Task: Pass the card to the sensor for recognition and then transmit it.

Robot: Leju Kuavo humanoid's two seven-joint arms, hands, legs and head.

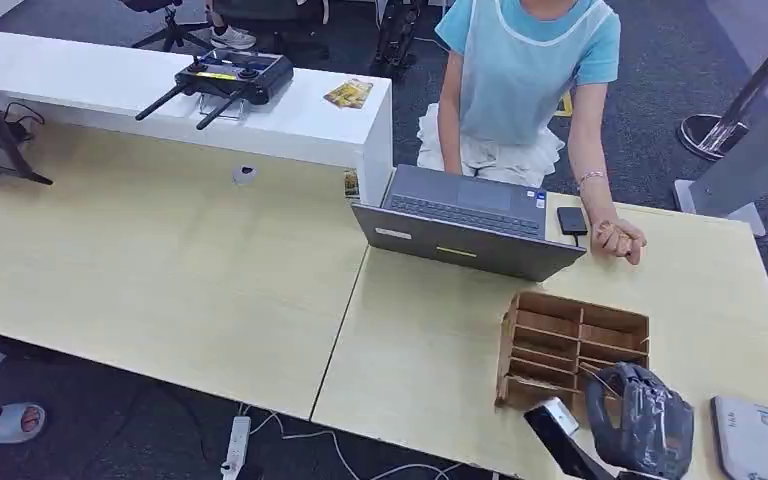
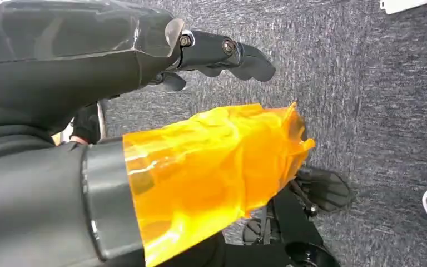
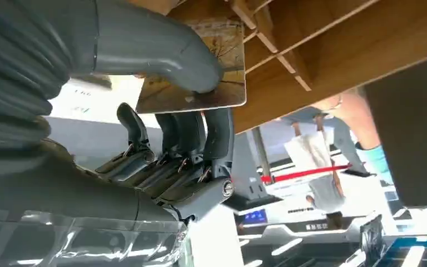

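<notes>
desk (image 1: 160, 270) fills the head view, pale wood, two tops joined side by side. across it a person (image 1: 530, 80) in a light blue top sits at an open grey laptop (image 1: 465, 225), one hand (image 1: 620, 238) resting on the desk beside a dark phone (image 1: 572, 221). nearer the robot, a wooden slotted rack (image 1: 570, 350) stands on the desk, and the right hand (image 1: 640, 420) is just beside its near edge. grey flat device (image 1: 750, 438) lies close to that hand, on its right. in the right wrist view the right hand (image 3: 178, 111) is grasping the card (image 3: 200, 72), thumb pressed on one face, dark fingers (image 3: 200, 133) on the other, the card right by the rack's (image 3: 311, 50) dividers. left hand (image 2: 217, 55) hangs over grey carpet, fingers loose and released, nothing in it.
</notes>
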